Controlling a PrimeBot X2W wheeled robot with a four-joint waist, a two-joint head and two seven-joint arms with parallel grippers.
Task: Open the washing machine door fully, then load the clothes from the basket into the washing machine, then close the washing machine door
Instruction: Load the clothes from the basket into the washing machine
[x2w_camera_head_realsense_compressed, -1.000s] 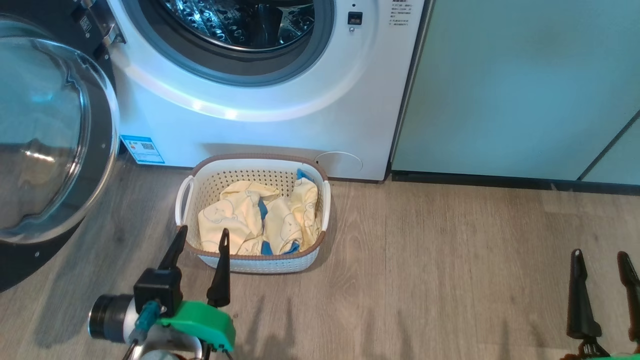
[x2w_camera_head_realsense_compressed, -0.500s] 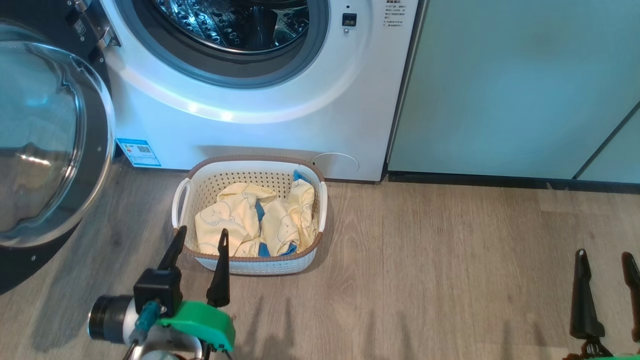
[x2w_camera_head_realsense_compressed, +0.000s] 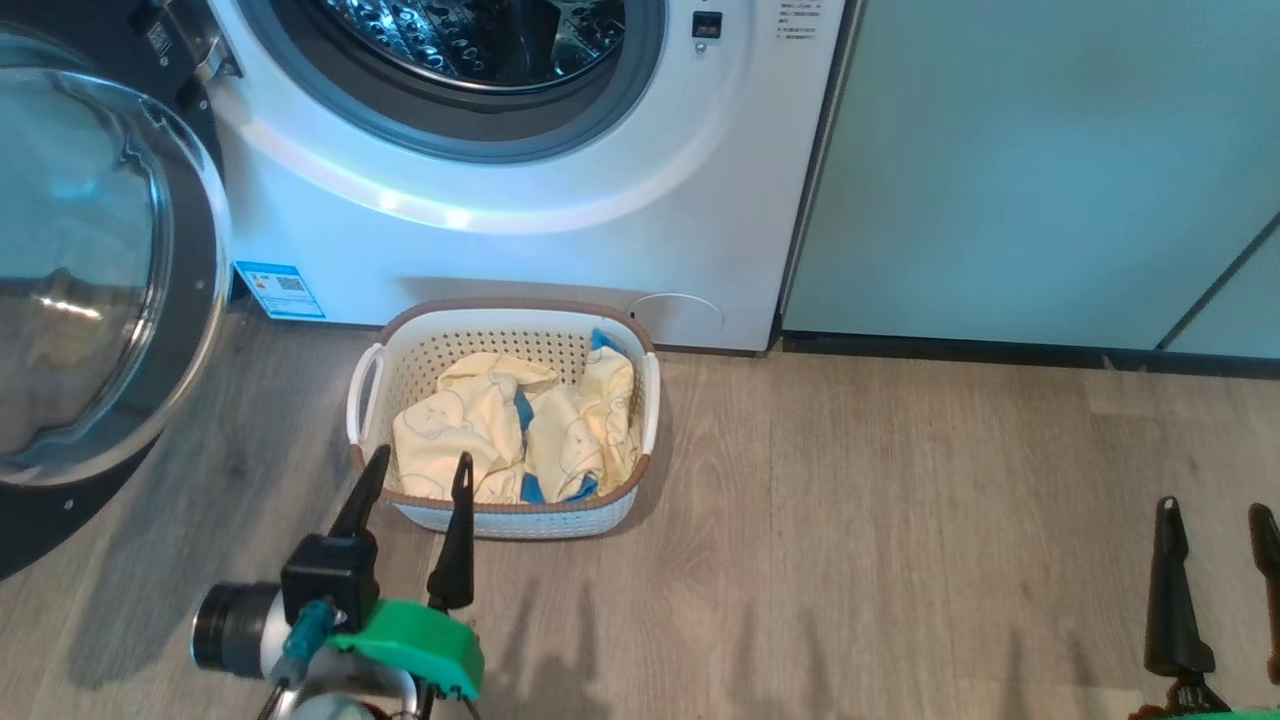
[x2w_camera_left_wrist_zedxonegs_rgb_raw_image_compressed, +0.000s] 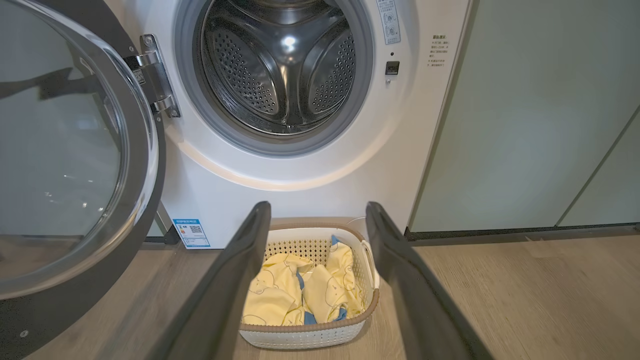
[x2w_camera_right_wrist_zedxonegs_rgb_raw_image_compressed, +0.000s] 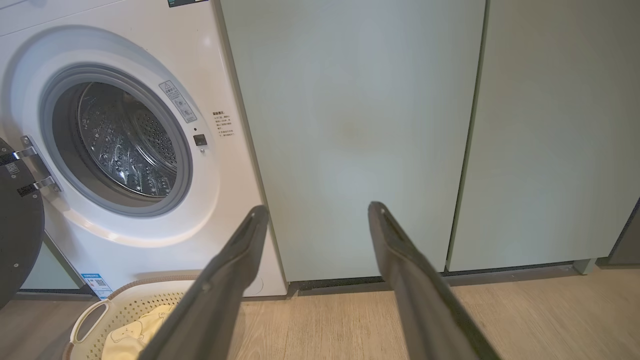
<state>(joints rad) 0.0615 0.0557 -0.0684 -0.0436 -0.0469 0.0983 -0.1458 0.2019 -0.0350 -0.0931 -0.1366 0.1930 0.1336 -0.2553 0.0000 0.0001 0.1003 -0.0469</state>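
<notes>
The white washing machine (x2w_camera_head_realsense_compressed: 600, 240) (x2w_camera_left_wrist_zedxonegs_rgb_raw_image_compressed: 310, 175) (x2w_camera_right_wrist_zedxonegs_rgb_raw_image_compressed: 150, 240) shows its bare steel drum, and the washing machine door (x2w_camera_head_realsense_compressed: 90, 270) (x2w_camera_left_wrist_zedxonegs_rgb_raw_image_compressed: 75, 160) is swung wide to the left. On the floor before it stands the cream basket (x2w_camera_head_realsense_compressed: 610, 505) (x2w_camera_left_wrist_zedxonegs_rgb_raw_image_compressed: 310, 335) (x2w_camera_right_wrist_zedxonegs_rgb_raw_image_compressed: 95, 315), holding the pale yellow clothes (x2w_camera_head_realsense_compressed: 500, 420) (x2w_camera_left_wrist_zedxonegs_rgb_raw_image_compressed: 295, 295) (x2w_camera_right_wrist_zedxonegs_rgb_raw_image_compressed: 135, 330) with blue trim. My left gripper (x2w_camera_head_realsense_compressed: 420, 462) (x2w_camera_left_wrist_zedxonegs_rgb_raw_image_compressed: 317, 210) hangs open near the basket's near-left rim, empty. My right gripper (x2w_camera_head_realsense_compressed: 1215, 510) (x2w_camera_right_wrist_zedxonegs_rgb_raw_image_compressed: 317, 210) is open and empty at the lower right, facing the cabinets.
Pale green cabinet doors (x2w_camera_head_realsense_compressed: 1040, 170) (x2w_camera_right_wrist_zedxonegs_rgb_raw_image_compressed: 360, 130) stand to the right of the washer. Wood-look floor (x2w_camera_head_realsense_compressed: 900, 520) stretches wide to the right of the basket. The open door's black rim reaches low over the floor at the left.
The head camera has shifted a little, so the whole picture moved. My left gripper sits slightly further right and higher in the picture; both grippers stay open.
</notes>
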